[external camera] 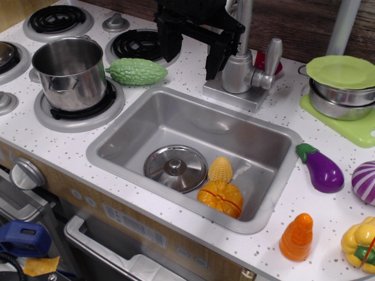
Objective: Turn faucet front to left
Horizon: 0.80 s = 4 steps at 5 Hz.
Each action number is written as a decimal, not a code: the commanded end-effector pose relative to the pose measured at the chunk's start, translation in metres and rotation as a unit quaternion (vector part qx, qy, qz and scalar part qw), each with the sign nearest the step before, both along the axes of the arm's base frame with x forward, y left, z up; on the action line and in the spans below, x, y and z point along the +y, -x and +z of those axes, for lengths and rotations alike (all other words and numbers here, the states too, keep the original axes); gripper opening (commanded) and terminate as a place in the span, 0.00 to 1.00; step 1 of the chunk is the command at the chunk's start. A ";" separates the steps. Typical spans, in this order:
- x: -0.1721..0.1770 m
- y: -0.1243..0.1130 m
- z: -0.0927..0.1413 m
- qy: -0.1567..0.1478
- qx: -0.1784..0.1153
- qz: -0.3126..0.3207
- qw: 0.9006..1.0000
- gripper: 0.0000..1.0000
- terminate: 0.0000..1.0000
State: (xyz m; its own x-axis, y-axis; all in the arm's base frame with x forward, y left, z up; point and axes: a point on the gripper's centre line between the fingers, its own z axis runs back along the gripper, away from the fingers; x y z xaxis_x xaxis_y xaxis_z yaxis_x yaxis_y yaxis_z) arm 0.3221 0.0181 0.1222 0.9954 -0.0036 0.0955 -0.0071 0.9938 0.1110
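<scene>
The silver-grey faucet (237, 71) stands on its square base plate (233, 95) behind the sink. Its thin spout pipe (245, 20) rises out of the top of the frame, so the spout's end is hidden. Its lever handle (272, 55) sticks up on the right side. My black gripper (192, 54) hangs just left of the faucet body, above the counter. Its fingers are spread apart with nothing between them. The right finger (214, 61) is close to the faucet body; I cannot tell if it touches.
The steel sink (120, 137) holds a pot lid (176, 168), a corn piece (220, 170) and an orange vegetable (221, 198). A pot (67, 70) and a green gourd (137, 71) stand left. A green-lidded bowl (343, 82), a plain grey pole (344, 26), an eggplant (321, 171) and a carrot (297, 237) stand right.
</scene>
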 end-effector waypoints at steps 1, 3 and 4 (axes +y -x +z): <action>0.000 0.000 0.000 0.000 0.000 0.000 1.000 1.00 0.00; -0.001 -0.019 0.006 -0.025 -0.066 0.009 0.997 1.00 0.00; 0.001 -0.030 0.015 -0.035 -0.091 0.013 0.995 1.00 0.00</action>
State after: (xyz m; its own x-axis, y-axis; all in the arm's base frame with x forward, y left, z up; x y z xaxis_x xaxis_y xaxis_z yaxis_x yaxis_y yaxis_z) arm 0.3521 0.0208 0.1236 0.9681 0.0025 0.2504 -0.0497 0.9820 0.1823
